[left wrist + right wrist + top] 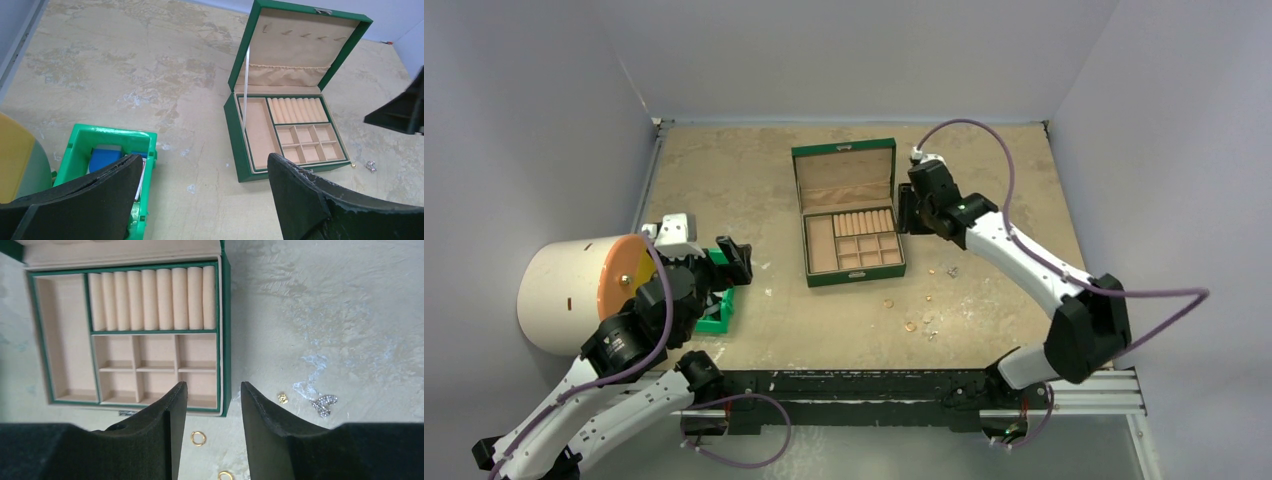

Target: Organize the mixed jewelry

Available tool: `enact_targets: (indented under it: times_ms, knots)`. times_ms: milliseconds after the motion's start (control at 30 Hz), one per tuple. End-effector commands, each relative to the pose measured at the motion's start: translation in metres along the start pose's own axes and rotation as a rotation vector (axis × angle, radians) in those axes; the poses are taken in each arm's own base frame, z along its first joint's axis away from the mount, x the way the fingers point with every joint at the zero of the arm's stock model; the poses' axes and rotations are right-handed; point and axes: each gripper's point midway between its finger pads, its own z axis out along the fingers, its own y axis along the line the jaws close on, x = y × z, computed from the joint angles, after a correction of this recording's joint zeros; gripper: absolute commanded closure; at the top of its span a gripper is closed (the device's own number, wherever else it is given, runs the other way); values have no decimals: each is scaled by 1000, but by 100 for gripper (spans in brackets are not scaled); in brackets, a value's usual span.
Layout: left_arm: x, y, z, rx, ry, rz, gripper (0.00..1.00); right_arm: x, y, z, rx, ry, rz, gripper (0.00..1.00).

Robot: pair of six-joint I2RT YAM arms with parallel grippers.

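Tabletop (774, 215) bare between green box (856, 276) and green bin (715, 323) — passable. Box lid (843, 178) stands upright; jewelry (911, 326) dots near-right.

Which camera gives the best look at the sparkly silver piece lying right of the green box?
Right wrist view: the sparkly silver piece lies unobstructed, close enough to show its glittering shape, apart from the green box. Left wrist shows it small near the frame's edge. Top external shows only a speck.

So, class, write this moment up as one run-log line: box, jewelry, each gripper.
green box: open, compartments empty | jewelry: loose on table by box | left gripper: open, by green bin | right gripper: open, empty
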Motion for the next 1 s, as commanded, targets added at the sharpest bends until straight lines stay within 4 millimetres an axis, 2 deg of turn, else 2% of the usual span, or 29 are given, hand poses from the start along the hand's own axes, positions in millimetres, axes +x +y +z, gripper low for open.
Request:
enact_targets:
  times_ms: [0, 200, 400, 633, 767, 967]
  knots:
    - [-12, -4, 0, 2, -29, -36, 4, 8, -1, -31, -40, -1, 33, 53]
    - [-10, -5, 2, 3, -22, -29, 4, 36, 1, -62, -3, 10, 54, 54]
    - [-9, -6, 2, 5, -17, -26, 4, 77, 11, -70, 56, 41, 124, 57]
    - [-11, -5, 0, 7, -26, -34, 4, 116, 25, -54, 73, 61, 205, 59]
    - [-11, -5, 0, 8, -27, -34, 4, 126, 34, -41, 93, 68, 237, 59]
    - [-12, -4, -1, 9, -32, -38, 4, 141, 37, -19, 138, 77, 303, 62]
